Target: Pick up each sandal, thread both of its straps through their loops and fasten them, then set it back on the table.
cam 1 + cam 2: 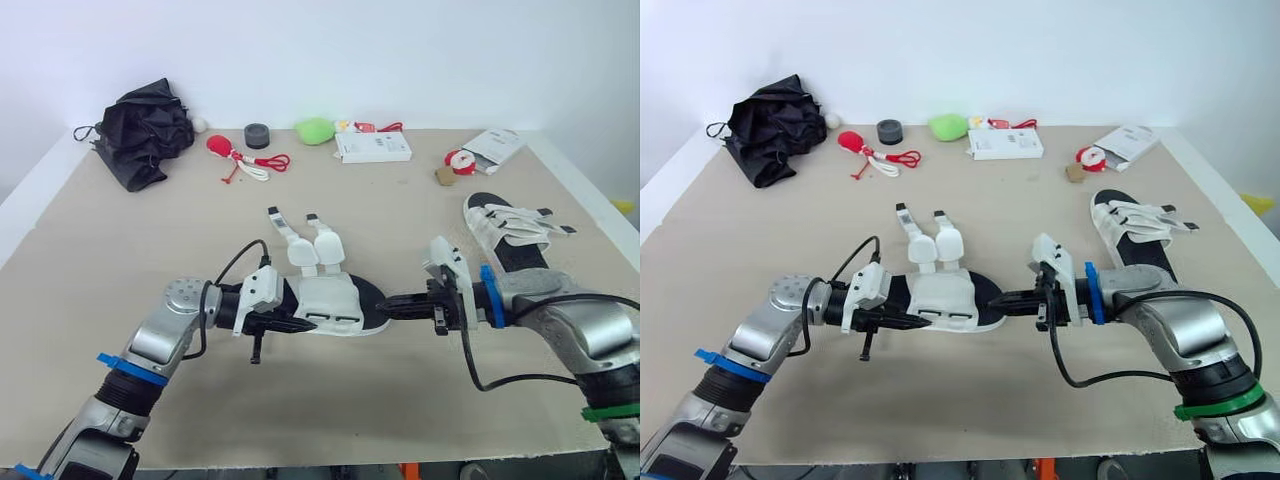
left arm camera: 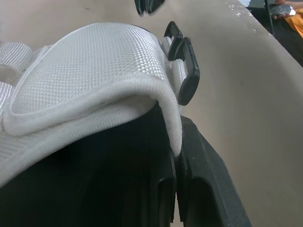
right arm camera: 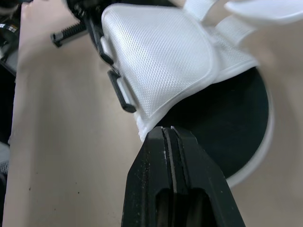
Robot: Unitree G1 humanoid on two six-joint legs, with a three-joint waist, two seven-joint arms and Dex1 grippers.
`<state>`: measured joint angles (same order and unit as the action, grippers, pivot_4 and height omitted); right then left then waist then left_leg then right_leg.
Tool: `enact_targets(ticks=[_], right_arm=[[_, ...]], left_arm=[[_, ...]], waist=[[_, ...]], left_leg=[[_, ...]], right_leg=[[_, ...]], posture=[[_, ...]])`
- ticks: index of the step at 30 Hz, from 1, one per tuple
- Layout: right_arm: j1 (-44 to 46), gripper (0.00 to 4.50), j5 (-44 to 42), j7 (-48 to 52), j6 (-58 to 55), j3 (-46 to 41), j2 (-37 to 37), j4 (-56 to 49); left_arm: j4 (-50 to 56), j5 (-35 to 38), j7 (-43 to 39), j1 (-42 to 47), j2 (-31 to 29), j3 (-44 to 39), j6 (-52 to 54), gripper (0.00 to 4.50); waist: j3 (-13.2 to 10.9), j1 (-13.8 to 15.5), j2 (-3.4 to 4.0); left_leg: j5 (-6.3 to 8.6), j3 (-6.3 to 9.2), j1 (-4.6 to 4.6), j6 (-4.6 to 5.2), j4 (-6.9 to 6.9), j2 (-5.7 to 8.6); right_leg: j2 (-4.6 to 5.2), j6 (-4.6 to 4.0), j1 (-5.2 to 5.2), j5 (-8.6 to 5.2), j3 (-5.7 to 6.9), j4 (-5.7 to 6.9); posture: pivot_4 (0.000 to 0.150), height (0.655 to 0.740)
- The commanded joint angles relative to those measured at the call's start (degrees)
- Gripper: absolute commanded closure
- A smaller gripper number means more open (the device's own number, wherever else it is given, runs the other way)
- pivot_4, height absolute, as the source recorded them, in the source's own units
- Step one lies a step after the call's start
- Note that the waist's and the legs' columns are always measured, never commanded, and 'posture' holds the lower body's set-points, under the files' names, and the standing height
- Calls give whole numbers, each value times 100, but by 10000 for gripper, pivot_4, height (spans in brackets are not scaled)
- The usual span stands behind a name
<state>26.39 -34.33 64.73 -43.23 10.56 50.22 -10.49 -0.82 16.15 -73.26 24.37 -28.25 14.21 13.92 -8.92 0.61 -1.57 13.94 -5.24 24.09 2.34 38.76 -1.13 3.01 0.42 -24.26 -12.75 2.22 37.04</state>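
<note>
Overall, beige table (image 1: 400, 400) against white wall (image 1: 400, 60); sandal (image 1: 330, 300) lying mid-table.

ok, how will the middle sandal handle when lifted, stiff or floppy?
The sandal looks floppy up top: its woven white flap curls over and its undone straps splay loose. Its black sole looks flat, so probably stiffer and unlikely to roll.
</note>
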Motion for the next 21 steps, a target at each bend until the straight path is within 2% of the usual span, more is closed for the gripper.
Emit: enact_targets(ticks=[1, 13, 21], right_arm=[[223, 43993, 167, 226, 138, 67, -79, 71], [1066, 43993, 836, 609, 396, 396, -695, 1123], [1150, 43993, 1149, 777, 489, 547, -868, 1275]], left_arm=[[141, 104, 124, -72, 53, -9, 113, 45000], [137, 149, 74, 47, 107, 77, 162, 45000], [17, 101, -16, 137, 143, 55, 112, 45000]], waist=[[0, 0, 0], [0, -1, 1], [0, 1, 1]], left_leg=[[0, 0, 0, 0, 0, 0], [-2, -2, -1, -2, 4, 0], [-1, -2, 1, -1, 4, 0]], right_leg=[[0, -1, 0, 1, 0, 0], [0, -7, 0, 7, 1, 4], [1, -9, 0, 6, 1, 4]], posture=[[1500, 7400], [1500, 7400], [1500, 7400]])
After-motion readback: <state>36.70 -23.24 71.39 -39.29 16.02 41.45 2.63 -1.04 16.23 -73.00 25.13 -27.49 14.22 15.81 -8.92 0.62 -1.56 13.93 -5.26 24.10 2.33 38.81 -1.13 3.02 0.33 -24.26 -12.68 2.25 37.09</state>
